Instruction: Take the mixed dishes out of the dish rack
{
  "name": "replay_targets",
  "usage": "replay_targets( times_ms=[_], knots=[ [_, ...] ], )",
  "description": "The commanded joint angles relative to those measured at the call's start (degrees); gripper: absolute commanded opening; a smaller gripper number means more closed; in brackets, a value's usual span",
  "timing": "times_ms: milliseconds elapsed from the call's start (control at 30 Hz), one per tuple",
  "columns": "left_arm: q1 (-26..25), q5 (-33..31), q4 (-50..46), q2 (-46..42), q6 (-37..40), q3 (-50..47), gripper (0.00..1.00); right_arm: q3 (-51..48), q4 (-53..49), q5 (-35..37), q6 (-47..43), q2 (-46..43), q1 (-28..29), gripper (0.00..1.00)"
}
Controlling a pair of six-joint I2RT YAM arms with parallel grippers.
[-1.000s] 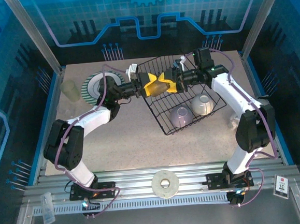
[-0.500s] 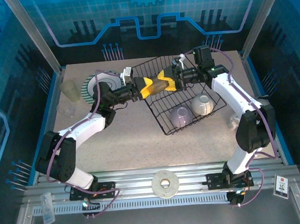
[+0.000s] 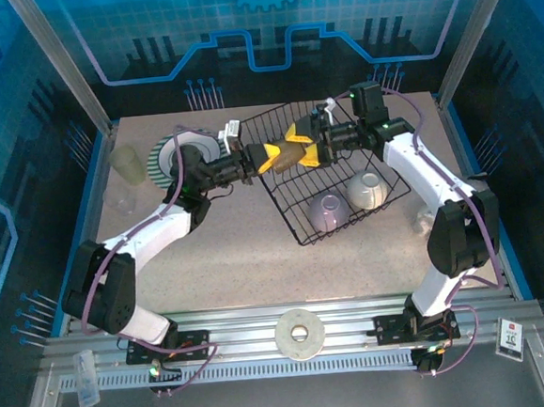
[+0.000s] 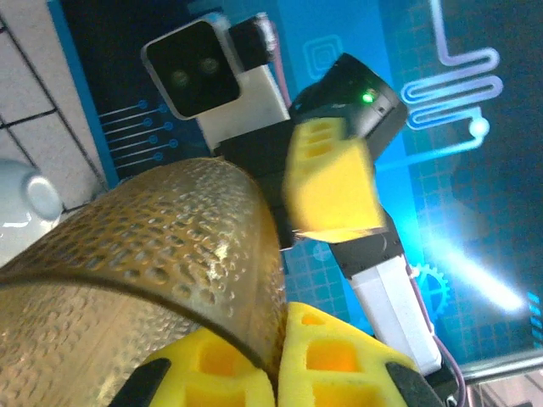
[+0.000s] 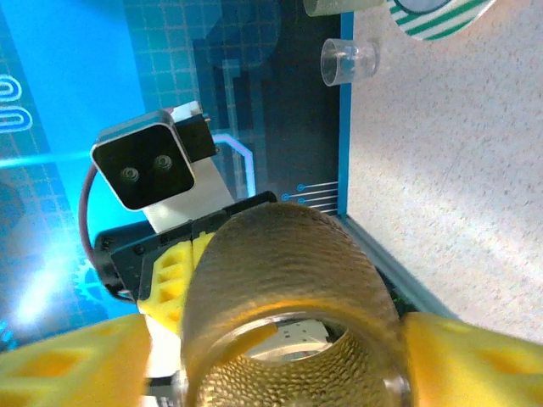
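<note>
L gripper (image 3: 278,155): jaws nearly together, clamped on the small brown cup (image 3: 292,153), which has a dimpled, translucent amber wall. In the left wrist view the cup's wall runs down betw. the two yellow fingers (image 4: 331,365) and is pinched there.

R gripper (image 3: 306,150): jaws spread wide, w/ one yellow finger on each side of the cup's round end in the right wrist view. A gap shows betw. the cup and one finger. The other finger sits just beside the wall, and contact can't be told. No grip by R shows.

Cup: lies on its side in the air over the far-left part of the rectangular black wire dish rack (image 3: 340,172). It's betw. the two grippers, which face each other. Its surface is glossy and covered w/ small dimples. The right wrist cam looks at its closed base.

Rack: sits skewed on the speckled tabletop (image 3: 229,254), right of centre. The lavender cup (image 3: 326,211) and the cream bowl (image 3: 366,190) sit side by side at its near end.

Off the rack: the green-and-white striped plate (image 3: 164,153) lies flat at far left, partly under the L arm. The pale translucent tumbler (image 3: 128,165) stands just left of it. A white ring-shaped disc (image 3: 299,334) rests on the metal rail at the near edge, betw. the arm bases.
</note>
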Motion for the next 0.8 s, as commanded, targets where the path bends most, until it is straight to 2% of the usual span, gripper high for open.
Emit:
replay_targets(
  times_ms=[0, 67, 133, 233, 300, 400, 500, 600, 767],
  knots=[
    [-0.8, -3.9, -16.8, -4.8, 7.8, 3.4, 0.0, 2.8, -4.4, 8.4, -8.6, -4.3, -0.7, 1.0],
    [-0.9, -7.4, -32.2, -7.3, 16.1, 7.3, 0.0, 5.0, -11.0, 17.5, -13.3, -5.9, -1.3, 1.0],
    [-0.9, -13.6, -49.6, -9.8, 25.3, 13.0, 0.0, 4.2, -10.3, 22.6, -13.0, -8.3, -1.8, 1.0],
    [-0.8, -25.9, -75.0, -10.3, 36.7, 23.5, 0.0, 3.0, -8.9, 26.1, -11.7, -9.5, -2.2, 1.0],
    [-0.6, -33.6, -87.7, -9.7, 40.8, 28.9, 0.0, 3.5, -10.8, 27.3, -12.2, -8.7, -2.2, 1.0],
    [-0.5, -43.0, -102.0, -9.4, 46.2, 34.7, 0.0, 3.4, -11.0, 26.8, -11.6, -7.0, -1.9, 1.0],
    [-0.5, -53.1, -113.1, -9.1, 50.5, 37.4, 0.0, 4.4, -11.2, 27.2, -11.7, -5.5, -1.1, 1.0],
    [0.3, -59.5, -119.0, -8.3, 54.5, 36.7, 0.0, 6.8, -12.4, 27.7, -12.7, -3.8, -0.4, 1.0],
    [5.5, -59.7, -120.5, -5.4, 59.4, 33.7, 0.0, 12.0, -17.0, 27.8, -15.3, -1.1, 0.3, 1.0]
  ],
)
